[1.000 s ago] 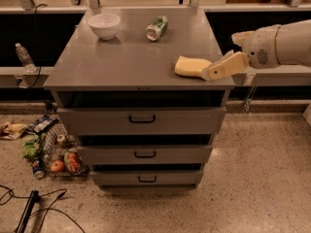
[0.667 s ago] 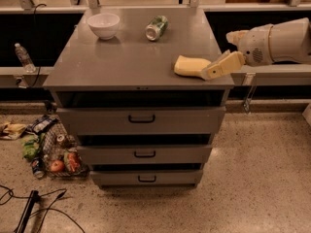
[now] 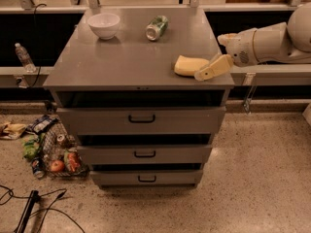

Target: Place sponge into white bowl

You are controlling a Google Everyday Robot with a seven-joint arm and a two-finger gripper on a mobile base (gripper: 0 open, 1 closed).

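**A:** Starting at the far left, what do we have?

**B:** We see a water bottle [image 3: 22,57] standing on the ledge beside the cabinet. Below it on the floor is a wire basket [image 3: 58,152] holding packets and round red items, with black cables [image 3: 39,210] lying in front of it.

**A:** And the cabinet itself?

**B:** We make out a grey cabinet [image 3: 126,64] with three drawers, each with a dark handle. The white bowl [image 3: 104,24] stands upright at the back left of its top. Just to the bowl's right, not touching it, a green-and-white can [image 3: 157,27] lies on its side.

**A:** Where do we find the sponge?

**B:** The sponge [image 3: 190,65] lies flat on the cabinet top near the front right edge, pale yellow side up. It is well apart from the white bowl, diagonally across the top from it.

**A:** And the gripper?

**B:** The gripper [image 3: 206,72] sits low at the sponge's right end, over the front right corner. We cannot tell whether it touches the sponge, but it is spread. The white arm [image 3: 272,42] reaches in from the right edge.
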